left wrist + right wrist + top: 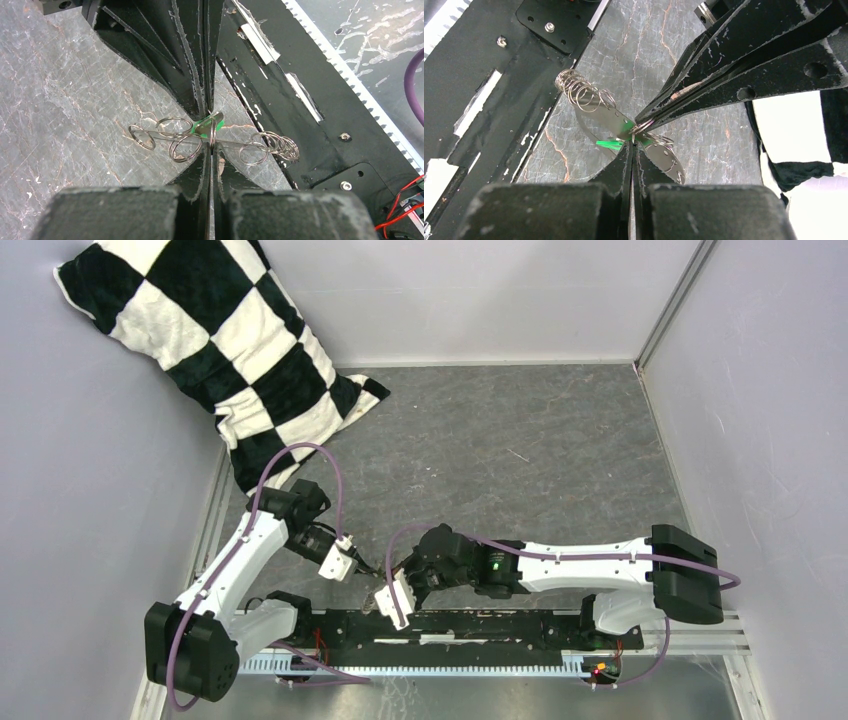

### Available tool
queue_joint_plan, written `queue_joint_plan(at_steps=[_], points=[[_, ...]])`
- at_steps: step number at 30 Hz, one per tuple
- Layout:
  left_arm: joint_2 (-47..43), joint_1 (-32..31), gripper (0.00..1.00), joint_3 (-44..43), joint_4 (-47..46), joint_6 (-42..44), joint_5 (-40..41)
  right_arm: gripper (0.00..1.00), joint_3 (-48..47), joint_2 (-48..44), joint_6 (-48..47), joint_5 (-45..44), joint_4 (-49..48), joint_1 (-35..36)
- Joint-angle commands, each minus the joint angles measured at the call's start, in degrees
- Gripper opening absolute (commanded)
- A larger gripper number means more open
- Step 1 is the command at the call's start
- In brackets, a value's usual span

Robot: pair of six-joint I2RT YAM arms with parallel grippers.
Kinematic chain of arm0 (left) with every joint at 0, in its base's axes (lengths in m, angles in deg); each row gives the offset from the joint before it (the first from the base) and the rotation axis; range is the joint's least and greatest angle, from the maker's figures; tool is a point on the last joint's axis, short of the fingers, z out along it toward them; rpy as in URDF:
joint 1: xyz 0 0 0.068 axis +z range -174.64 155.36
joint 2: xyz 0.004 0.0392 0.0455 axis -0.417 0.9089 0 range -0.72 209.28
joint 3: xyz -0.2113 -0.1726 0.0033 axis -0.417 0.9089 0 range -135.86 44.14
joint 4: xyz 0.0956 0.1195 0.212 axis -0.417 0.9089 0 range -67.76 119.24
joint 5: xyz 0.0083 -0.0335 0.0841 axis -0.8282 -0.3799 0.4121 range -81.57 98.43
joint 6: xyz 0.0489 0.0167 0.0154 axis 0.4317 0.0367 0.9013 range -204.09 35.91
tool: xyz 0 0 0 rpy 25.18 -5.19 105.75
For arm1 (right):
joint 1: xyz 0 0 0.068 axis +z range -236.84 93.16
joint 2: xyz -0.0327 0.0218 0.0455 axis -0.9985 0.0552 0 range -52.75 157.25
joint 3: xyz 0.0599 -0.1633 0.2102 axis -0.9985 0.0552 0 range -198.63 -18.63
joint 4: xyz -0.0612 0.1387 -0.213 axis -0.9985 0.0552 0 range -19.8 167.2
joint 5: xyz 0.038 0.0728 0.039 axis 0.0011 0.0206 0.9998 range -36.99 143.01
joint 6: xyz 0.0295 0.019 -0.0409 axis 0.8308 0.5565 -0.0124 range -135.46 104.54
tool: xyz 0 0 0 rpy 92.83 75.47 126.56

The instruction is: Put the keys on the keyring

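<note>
The keyring (pixel 235 144) is a thin silvery piece held just above the grey table, with small wire rings strung along it. It shows as a flat plate in the right wrist view (pixel 606 117). The key's green head (pixel 202 126) sits at its middle and also shows in the right wrist view (pixel 610 144). My left gripper (pixel 211 146) is shut, pinching a small ring on the keyring's edge. My right gripper (pixel 631 143) is shut on the green key, tip to tip with the left. In the top view the left gripper (pixel 372 572) and the right gripper (pixel 388 582) meet near the front edge; the key is hidden there.
A black rail (pixel 480 630) runs along the near edge, close beside the grippers (pixel 300 75). A black-and-white checkered cloth (pixel 230 350) lies at the back left. Pale walls close in the table on three sides.
</note>
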Motion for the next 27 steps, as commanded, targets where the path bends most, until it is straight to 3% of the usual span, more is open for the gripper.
queue_joint_plan(at_steps=[1,27], points=[[-0.99,-0.22,0.02,-0.05,-0.32,0.63,-3.24,0.0,-0.62,-1.44,-0.52,0.0,-1.49,0.85],[-1.21,-0.31,0.02,0.67,-0.56,-0.21,-2.18,0.0,-1.32,-1.52,0.01,-0.6,-4.79,1.13]])
